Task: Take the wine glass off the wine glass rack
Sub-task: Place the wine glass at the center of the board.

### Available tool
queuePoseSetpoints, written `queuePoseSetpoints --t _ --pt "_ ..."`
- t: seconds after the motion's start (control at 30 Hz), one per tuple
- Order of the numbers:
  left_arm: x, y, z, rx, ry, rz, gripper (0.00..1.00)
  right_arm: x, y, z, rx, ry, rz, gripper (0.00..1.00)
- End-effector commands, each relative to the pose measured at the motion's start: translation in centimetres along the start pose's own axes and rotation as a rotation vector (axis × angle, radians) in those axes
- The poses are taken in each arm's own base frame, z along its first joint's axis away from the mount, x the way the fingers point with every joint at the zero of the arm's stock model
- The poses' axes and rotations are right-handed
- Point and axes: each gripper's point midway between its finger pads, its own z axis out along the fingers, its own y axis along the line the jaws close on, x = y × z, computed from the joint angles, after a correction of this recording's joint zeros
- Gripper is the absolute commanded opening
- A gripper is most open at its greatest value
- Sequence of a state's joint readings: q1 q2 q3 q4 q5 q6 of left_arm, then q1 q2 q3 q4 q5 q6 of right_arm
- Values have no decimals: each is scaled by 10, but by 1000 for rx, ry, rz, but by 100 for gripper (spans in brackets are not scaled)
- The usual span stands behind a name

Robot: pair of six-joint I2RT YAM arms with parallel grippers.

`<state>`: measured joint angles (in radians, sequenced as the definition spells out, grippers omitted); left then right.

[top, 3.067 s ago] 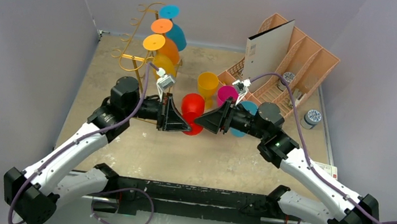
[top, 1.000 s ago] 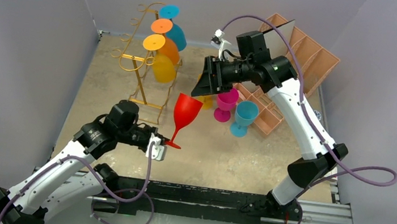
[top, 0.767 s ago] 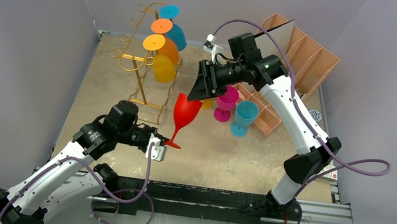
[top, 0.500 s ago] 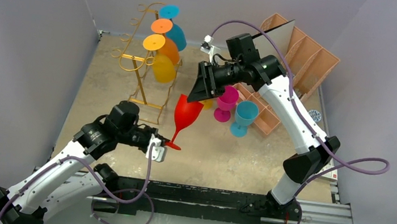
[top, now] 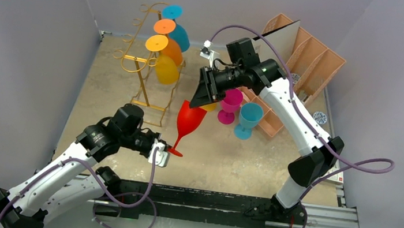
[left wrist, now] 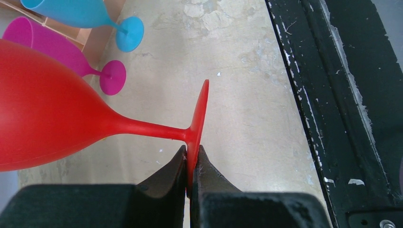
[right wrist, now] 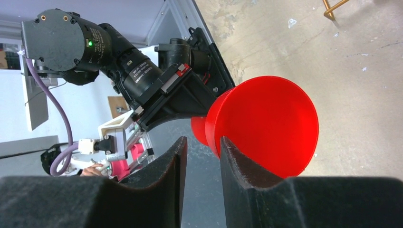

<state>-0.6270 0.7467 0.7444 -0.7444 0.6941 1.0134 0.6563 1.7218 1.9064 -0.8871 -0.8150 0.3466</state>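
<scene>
With my left pincer (left wrist: 191, 164) clamped only on the foot's edge of the red wine glass (top: 189, 119), held tilted just right of the wine glass rack (top: 145, 78), I worry my right pincer (right wrist: 203, 142), narrowly apart at its rim, could lever it loose onto the tabletop (top: 229, 158)

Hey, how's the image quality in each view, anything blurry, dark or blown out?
Top external: even, soft light, faint shadows, the red wine glass sharp. Left wrist: the left tool looks soft up close, the glass foot crisp. Right wrist: the right tool is a dark blur, the bowl sharp, the background left overexposed.
</scene>
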Motion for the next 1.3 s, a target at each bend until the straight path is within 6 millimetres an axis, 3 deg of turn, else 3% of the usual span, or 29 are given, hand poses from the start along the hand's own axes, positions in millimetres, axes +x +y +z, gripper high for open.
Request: queuePoseSetpoints --t 0.0,0.23,0.47,0.7,0.77,0.83,1.03,1.27 --pt "-17 27 -8 -84 -20 62 0 22 29 6 -131 88 19 35" --pt "-22 30 -10 -90 -28 73 0 17 17 8 -57 62 21 42" --pt "-24 29 -11 -81 -32 74 0 -8 -6 -6 119 -45 -19 54" --pt "-24 29 -14 -87 -25 82 0 -7 -7 4 64 -11 34 56" --pt "-24 29 -13 -85 -24 81 0 -5 -9 7 56 1 43 55" --pt "-24 30 -13 -86 -24 86 0 -1 2 9 -21 36 47 53" --pt "-21 29 -12 -82 -13 86 0 5 18 6 -106 69 40 37" --pt "-21 26 -14 -79 -11 78 0 10 28 -2 -127 74 31 32"
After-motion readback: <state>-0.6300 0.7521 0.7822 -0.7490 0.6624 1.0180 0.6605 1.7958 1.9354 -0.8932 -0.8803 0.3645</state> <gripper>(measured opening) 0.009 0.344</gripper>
